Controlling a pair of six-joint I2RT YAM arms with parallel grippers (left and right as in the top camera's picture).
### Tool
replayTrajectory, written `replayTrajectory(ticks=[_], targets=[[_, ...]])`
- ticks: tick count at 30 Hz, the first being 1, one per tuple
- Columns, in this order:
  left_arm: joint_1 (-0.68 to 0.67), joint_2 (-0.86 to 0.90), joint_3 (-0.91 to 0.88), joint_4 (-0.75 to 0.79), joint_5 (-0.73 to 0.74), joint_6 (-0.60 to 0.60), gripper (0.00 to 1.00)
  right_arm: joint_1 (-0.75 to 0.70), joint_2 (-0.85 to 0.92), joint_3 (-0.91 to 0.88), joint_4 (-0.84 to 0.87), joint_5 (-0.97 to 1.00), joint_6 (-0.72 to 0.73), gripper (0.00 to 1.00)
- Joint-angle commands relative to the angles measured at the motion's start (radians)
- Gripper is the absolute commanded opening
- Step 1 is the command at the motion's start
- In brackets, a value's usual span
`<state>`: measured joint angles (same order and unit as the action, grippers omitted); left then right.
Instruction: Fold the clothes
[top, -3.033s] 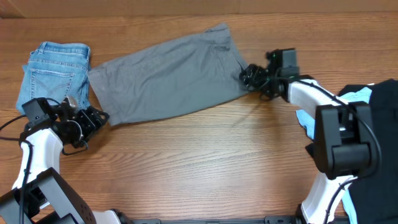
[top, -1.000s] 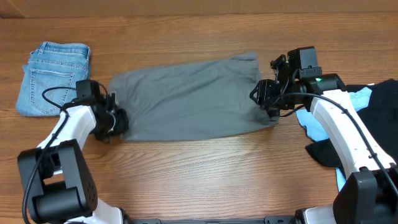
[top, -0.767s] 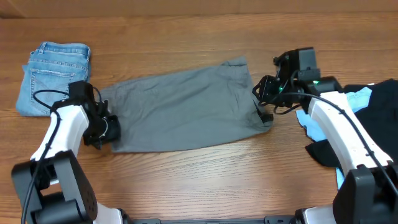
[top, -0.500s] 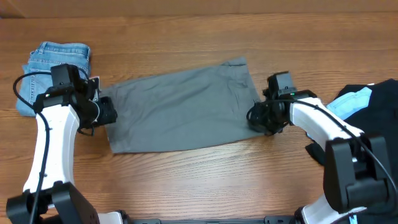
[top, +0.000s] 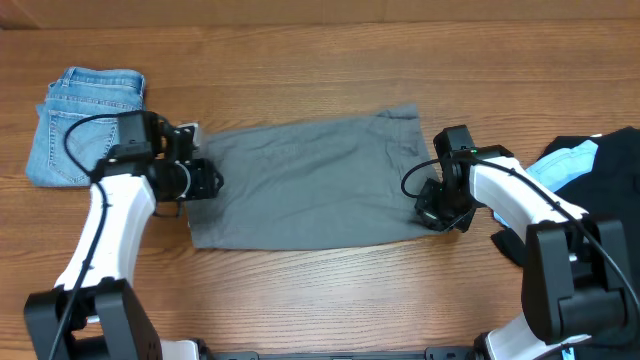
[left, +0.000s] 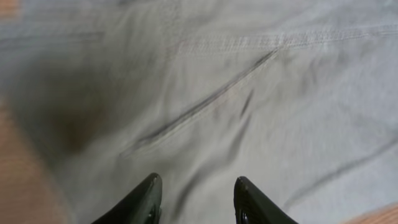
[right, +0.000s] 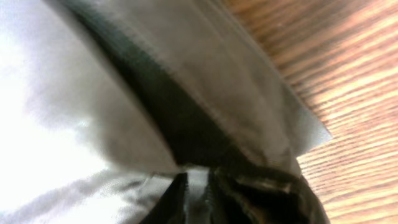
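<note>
The left gripper (left: 196, 182) hovers over the left end of the grey shorts (top: 310, 185), fingers apart and empty. The right gripper (right: 198, 180) is nearly closed, pinching the shorts' lower right corner. The shorts lie flat on the table (top: 330, 300), long axis left to right. Both arms reach inward from the near corners.

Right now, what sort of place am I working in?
Likely a clothes-folding test bench: a wooden table, grey shorts spread mid-table, folded light-blue denim at the left, black and sky-blue garments heaped at the right edge.
</note>
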<state>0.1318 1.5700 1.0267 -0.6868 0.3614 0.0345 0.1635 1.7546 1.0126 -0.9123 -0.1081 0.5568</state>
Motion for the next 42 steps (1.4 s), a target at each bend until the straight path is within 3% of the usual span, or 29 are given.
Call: replayTrajectory(ticks=[1,3,6,7,11,16,19,24,27,31,37,42], targets=[[-0.041,0.049,-0.053,0.101,0.021,0.022,0.37,-0.006,-0.129,0.084,0.012,-0.217,-0.246,0.18],[-0.055,0.086,-0.068,0.159,0.026,0.009,0.31,-0.006,-0.164,0.089,0.051,-0.367,-0.280,0.18],[-0.074,0.154,-0.069,0.229,0.037,-0.032,0.24,0.007,-0.157,0.085,0.088,-0.441,-0.275,0.19],[-0.080,0.175,-0.069,0.256,0.050,-0.060,0.23,0.019,-0.149,0.080,0.097,-0.442,-0.262,0.30],[-0.104,0.225,-0.069,0.346,0.185,-0.118,0.22,0.104,-0.089,0.030,0.231,-0.532,-0.116,0.32],[-0.124,0.230,-0.069,0.355,0.160,-0.147,0.23,0.242,0.039,0.006,0.384,-0.534,0.024,0.30],[-0.124,0.230,-0.069,0.355,0.159,-0.147,0.24,0.291,0.108,0.006,0.426,-0.533,0.082,0.15],[-0.112,0.230,-0.069,0.332,0.059,-0.147,0.19,0.261,0.135,0.006,0.294,-0.460,0.171,0.04],[-0.088,0.230,-0.069,0.306,-0.041,-0.146,0.18,0.199,0.134,0.006,0.175,-0.439,0.169,0.04],[-0.037,0.227,-0.056,0.298,-0.045,-0.135,0.18,0.127,0.134,0.006,0.072,-0.432,0.079,0.04],[0.029,0.170,0.038,0.223,0.045,-0.118,0.20,0.113,0.110,0.017,0.052,-0.439,-0.003,0.05],[0.045,0.074,0.133,0.183,0.162,-0.098,0.23,0.113,0.009,0.083,0.027,-0.450,-0.177,0.06]])
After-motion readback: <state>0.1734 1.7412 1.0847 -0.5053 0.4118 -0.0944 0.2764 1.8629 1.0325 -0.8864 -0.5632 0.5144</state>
